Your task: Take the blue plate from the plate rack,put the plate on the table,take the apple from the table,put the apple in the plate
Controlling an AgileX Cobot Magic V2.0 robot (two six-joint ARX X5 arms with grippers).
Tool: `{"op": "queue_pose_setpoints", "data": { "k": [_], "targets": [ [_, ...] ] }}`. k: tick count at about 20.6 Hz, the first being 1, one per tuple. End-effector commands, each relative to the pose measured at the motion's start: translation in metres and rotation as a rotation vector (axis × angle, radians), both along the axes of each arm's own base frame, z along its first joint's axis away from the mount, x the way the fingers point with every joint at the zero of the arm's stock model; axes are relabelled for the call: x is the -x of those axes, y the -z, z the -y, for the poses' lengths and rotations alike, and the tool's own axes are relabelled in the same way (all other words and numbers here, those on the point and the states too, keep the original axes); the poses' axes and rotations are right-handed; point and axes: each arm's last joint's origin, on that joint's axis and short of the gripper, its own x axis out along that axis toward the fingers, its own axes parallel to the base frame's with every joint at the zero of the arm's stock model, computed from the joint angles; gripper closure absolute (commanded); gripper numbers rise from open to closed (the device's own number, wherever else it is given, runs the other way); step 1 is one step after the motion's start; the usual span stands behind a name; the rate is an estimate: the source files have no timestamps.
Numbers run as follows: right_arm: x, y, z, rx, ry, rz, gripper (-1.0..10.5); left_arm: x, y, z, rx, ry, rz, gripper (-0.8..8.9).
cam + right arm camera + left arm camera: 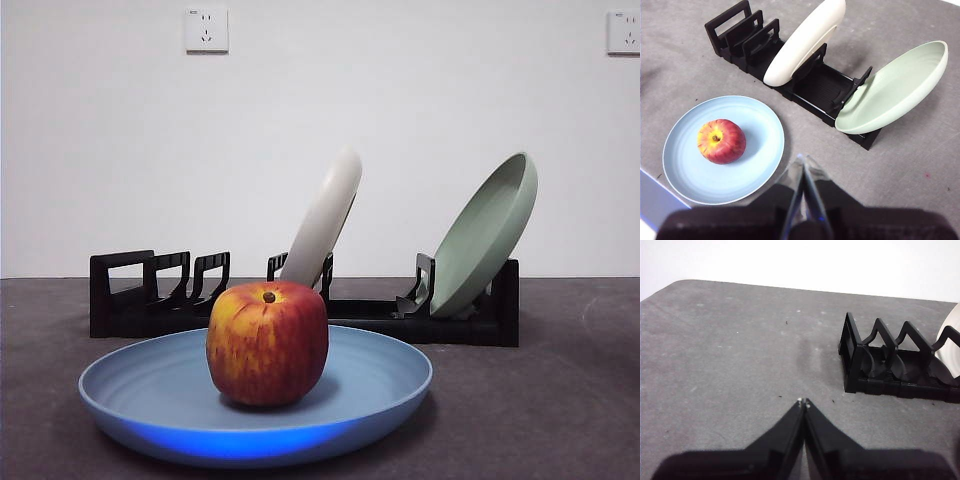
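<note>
Presently, the apple is sitting in the blue plate before the plate rack; both the left gripper and the right gripper are resting with jaws together.

The dark grey, slightly textured table carries two things directly. The blue plate lies flat on it at the near side, left of centre. The long black plate rack stands just behind the plate, running left to right across the table's far part.
</note>
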Motion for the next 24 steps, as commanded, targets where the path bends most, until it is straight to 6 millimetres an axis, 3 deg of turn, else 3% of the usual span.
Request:
{"op": "queue_pose_setpoints", "data": {
  "k": [1, 5, 8, 11, 14, 16, 19, 24],
  "targets": [
    [0.0, 0.0, 0.0, -0.009, 0.007, 0.0, 9.5, -0.001, 0.004, 0.0, -0.01, -0.001, -0.008, 8.17],
    [0.002, 0.0, 0.004, 0.064, 0.008, 0.046, 9.5, -0.001, 0.004, 0.0, -0.01, -0.002, -0.008, 8.17],
    [0.001, -0.004, 0.013, 0.08, 0.119, 0.1, 9.5, -0.001, 0.004, 0.0, -0.01, -0.001, -0.008, 8.17],
    [0.0, -0.009, 0.041, -0.022, 0.188, 0.154, 9.5, -0.001, 0.004, 0.0, -0.01, -0.002, -0.008, 8.17],
    [0.005, -0.001, 0.07, -0.113, 0.321, 0.275, 9.5, -0.001, 0.004, 0.0, -0.01, -0.002, -0.008, 8.17],
    [0.007, 0.013, 0.084, -0.093, 0.443, 0.407, 9.5, -0.001, 0.004, 0.0, -0.01, -0.002, -0.008, 8.17],
    [0.006, 0.05, 0.094, -0.102, 0.542, 0.534, 9.5, -0.001, 0.004, 0.0, -0.01, -0.001, -0.008, 8.17],
    [0.001, 0.104, 0.095, -0.132, 0.563, 0.522, 9.5, -0.001, 0.004, 0.0, -0.01, -0.001, -0.008, 8.17]
  ]
}}
